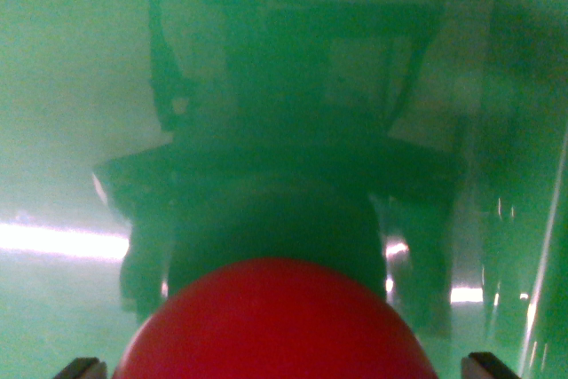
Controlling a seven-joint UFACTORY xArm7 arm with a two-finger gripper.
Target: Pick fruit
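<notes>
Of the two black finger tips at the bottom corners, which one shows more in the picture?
The finger at the wrist view's right; the left one shows slightly less beside the red fruit.

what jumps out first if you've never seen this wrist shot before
A big, blurred red round fruit fills the bottom centre, cut off by the lower edge. The two dark fingertips of the hand peek in at the bottom corners, one on each side of it. Behind is a glossy green surface with a dark, hazy reflection and bright glare streaks.

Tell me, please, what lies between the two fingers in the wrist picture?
In the wrist view, a red round fruit fills the stretch between the two dark fingers. Whether they touch it, I cannot tell.
</notes>
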